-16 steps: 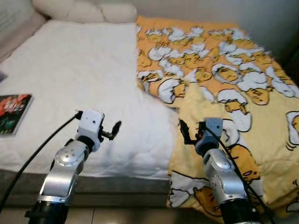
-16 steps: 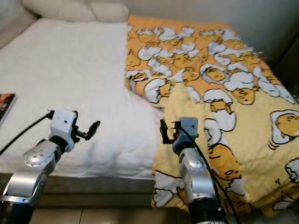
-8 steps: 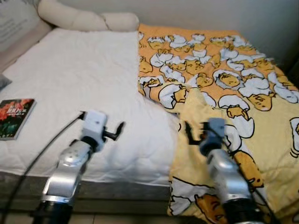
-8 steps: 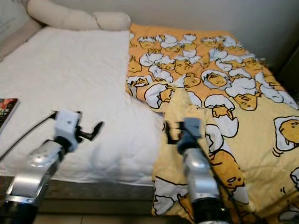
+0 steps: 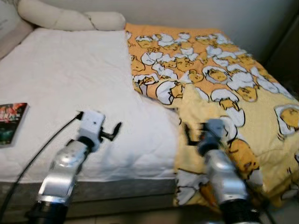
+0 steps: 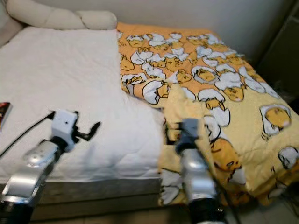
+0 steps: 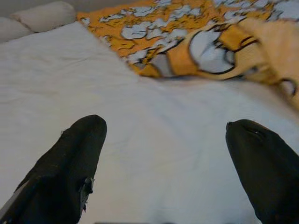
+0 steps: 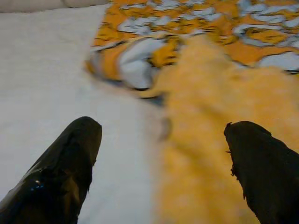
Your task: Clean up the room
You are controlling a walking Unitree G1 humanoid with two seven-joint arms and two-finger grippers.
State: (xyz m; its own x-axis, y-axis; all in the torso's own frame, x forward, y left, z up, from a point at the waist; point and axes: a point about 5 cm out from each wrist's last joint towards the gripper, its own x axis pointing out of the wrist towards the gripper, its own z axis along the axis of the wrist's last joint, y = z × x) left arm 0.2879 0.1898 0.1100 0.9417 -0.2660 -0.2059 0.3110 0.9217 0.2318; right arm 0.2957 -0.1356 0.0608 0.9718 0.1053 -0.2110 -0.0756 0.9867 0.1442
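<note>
A yellow and orange cartoon-print blanket [image 5: 219, 79] lies rumpled over the right half of the bed, with one fold [image 5: 196, 100] bunched up near the front edge. The left half is bare white sheet [image 5: 70, 70]. My left gripper [image 5: 113, 132] hovers open over the white sheet near the bed's front edge, with nothing between its fingers [image 7: 79, 144]. My right gripper [image 5: 189, 135], a little blurred, is open above the blanket's near left edge where it meets the sheet [image 8: 117, 121].
A dark-covered book [image 5: 9, 123] lies on the sheet at the far left. Cream pillows [image 5: 70, 18] line the head of the bed. A dark piece of furniture [image 5: 285, 51] stands on the right. The grey bed base [image 5: 131, 191] runs below the grippers.
The whole picture has shifted, so the camera has moved; more of the bed's right side and front shows. Both grippers stay open in about the same place over the front edge.
</note>
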